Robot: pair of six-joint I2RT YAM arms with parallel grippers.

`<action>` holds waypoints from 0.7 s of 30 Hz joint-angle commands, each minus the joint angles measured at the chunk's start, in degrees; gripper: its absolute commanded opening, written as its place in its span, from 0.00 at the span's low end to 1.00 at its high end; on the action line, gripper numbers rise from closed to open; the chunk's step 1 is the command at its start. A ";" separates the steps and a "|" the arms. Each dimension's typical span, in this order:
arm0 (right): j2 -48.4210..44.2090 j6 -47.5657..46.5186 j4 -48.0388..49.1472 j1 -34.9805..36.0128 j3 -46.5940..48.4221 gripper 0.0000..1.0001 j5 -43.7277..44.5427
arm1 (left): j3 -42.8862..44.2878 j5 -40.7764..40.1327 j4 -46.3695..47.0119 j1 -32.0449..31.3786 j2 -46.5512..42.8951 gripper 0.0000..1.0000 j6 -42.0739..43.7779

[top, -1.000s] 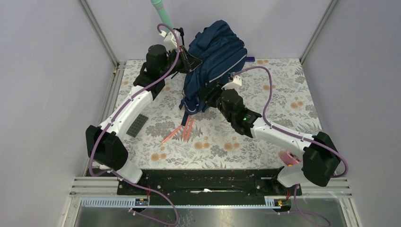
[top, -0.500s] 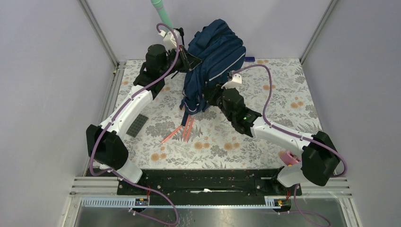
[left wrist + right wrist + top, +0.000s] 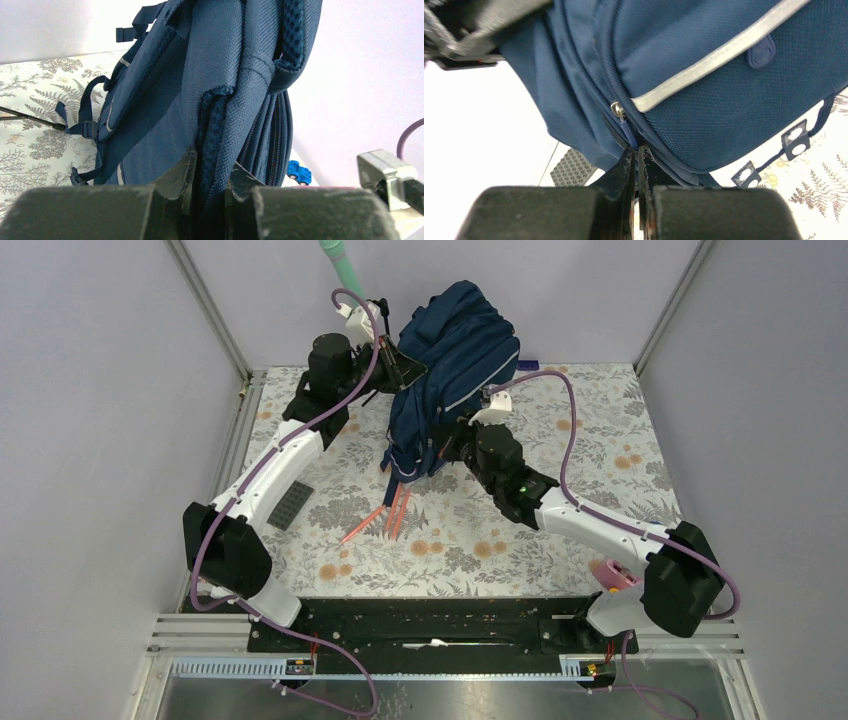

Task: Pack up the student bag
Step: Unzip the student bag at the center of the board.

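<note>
Upright student bag (image 3: 455, 350) upper centre. Left hand (image 3: 210, 182) clamped on its padded edge. Right hand (image 3: 636, 160) pinching zipper pull (image 3: 626, 132).

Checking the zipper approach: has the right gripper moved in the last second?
Yes: the right gripper went slightly farther from the red sticks, toward the student bag.

Quantities: one student bag (image 3: 450, 360), one dark studded plate (image 3: 289, 505), three red sticks (image 3: 390, 515), one blue toy (image 3: 299, 172), one pink item (image 3: 612, 573).
</note>
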 commanded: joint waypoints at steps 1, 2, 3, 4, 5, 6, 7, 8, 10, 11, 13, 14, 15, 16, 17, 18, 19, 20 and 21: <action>-4.65 -1.74 4.32 -1.16 5.05 0.00 0.59 | 3.44 3.34 9.39 0.22 -1.29 0.00 -1.14; -4.53 -1.85 3.41 -1.16 5.62 0.00 1.35 | 3.43 3.44 9.39 0.22 -1.29 0.00 -1.21; -4.43 -2.04 2.72 -1.17 5.93 0.02 2.05 | 3.48 3.48 9.53 0.22 -1.26 0.00 -1.29; -4.18 -2.29 2.42 -1.15 6.11 0.03 2.63 | 3.45 3.61 9.56 0.22 -1.25 0.00 -1.44; -3.96 -2.34 2.07 -1.12 6.27 0.05 3.20 | 3.48 3.78 9.64 0.22 -1.19 0.00 -1.53; -3.61 -2.35 1.69 -1.16 6.38 0.05 3.54 | 3.54 3.89 9.65 0.22 -1.26 0.00 -1.57; -3.34 -2.35 1.52 -1.17 6.42 0.06 3.63 | 3.52 3.90 9.66 0.28 -1.26 0.00 -1.58; -3.15 -2.24 1.56 -1.28 6.46 0.06 3.77 | 3.51 3.97 9.66 0.24 -1.21 0.00 -1.58; -2.98 -1.41 2.05 -1.37 6.13 0.05 3.95 | 3.51 3.95 9.58 0.22 -1.31 0.00 -1.42; -3.17 -0.74 2.54 -1.39 5.96 0.05 4.29 | 3.54 3.97 9.49 0.22 -1.30 0.00 -1.22; -3.83 0.87 2.86 -1.61 5.82 0.04 5.01 | 3.31 4.09 9.67 0.22 -1.39 0.00 -0.62; -4.31 1.80 3.20 -1.80 5.81 0.04 5.13 | 3.20 4.31 9.85 0.22 -1.39 0.00 -0.35; -4.70 2.80 3.37 -2.09 5.81 0.03 5.29 | 3.05 4.51 10.19 0.22 -1.38 0.00 -0.16; -5.16 4.10 3.59 -2.43 5.78 0.02 5.47 | 2.87 4.99 10.51 0.22 -1.35 0.00 0.20; -5.56 5.51 3.70 -2.80 5.88 0.01 5.49 | 2.81 5.51 11.01 0.22 -1.30 0.00 0.44; -6.02 7.15 3.85 -3.25 5.97 0.00 5.50 | 2.68 5.84 11.32 0.22 -1.20 0.00 0.77; -6.44 8.77 4.22 -3.77 5.98 0.00 5.56 | 2.52 6.13 11.54 0.22 -1.23 0.00 0.98; -6.79 9.81 4.79 -4.07 5.98 0.00 5.64 | 2.48 6.43 11.79 0.22 -1.18 0.00 1.17; -7.19 10.47 5.29 -4.37 6.14 0.00 5.79 | 2.33 6.70 12.00 0.22 -1.12 0.00 1.34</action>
